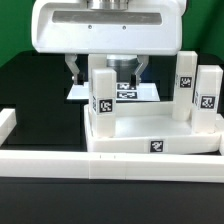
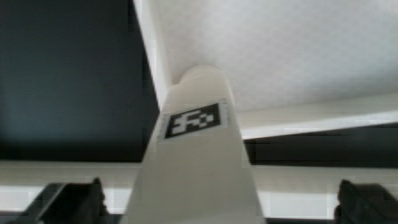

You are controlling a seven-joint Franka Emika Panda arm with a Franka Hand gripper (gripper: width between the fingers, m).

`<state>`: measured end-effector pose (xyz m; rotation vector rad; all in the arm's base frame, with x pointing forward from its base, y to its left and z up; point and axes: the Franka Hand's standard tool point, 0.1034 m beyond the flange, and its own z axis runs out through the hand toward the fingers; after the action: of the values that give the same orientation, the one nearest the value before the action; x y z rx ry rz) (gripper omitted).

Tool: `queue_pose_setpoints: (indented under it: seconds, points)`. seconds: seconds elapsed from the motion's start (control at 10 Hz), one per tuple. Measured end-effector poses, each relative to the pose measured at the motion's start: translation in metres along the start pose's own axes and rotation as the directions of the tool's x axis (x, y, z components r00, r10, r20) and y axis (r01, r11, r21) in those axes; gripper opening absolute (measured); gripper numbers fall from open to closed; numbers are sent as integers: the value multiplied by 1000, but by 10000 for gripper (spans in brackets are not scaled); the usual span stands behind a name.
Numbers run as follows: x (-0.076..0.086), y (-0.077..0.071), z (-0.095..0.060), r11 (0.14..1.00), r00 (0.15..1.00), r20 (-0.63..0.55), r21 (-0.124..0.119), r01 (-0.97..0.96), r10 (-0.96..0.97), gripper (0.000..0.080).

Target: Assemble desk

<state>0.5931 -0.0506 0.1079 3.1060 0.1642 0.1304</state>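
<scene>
Hand point(image 1: 108, 70) hung spread wide, gripping nothing, above an upright leg point(image 1: 103, 93) on the tabletop point(image 1: 150, 135), apparently aligning to grasp it.

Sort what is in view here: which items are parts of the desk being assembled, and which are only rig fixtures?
Desk parts:
tabletop
leg under the gripper, also seen in the wrist view
two legs on the exterior view's right

Not part of it:
border wall
marker board
gripper, working, open around the leg

No readable text, only black-and-white square tags on legs point(image 1: 103, 92), tabletop point(image 1: 155, 140), marker board point(image 1: 120, 92)
</scene>
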Motion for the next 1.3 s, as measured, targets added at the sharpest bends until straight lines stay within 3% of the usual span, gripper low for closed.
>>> queue_pose_setpoints:
  seconds: [0.3, 0.5, 0.8, 1.3]
  points:
    - [-1, 3, 0, 992, 992, 2, -3, 124, -124, 607]
    - [0, 2, 0, 993, 993, 2, -3, 119, -119, 289]
    - [-1, 3, 0, 996, 996, 2, -3, 93, -93, 289]
    - [-1, 3, 0, 970, 970, 1, -2, -242, 242, 290]
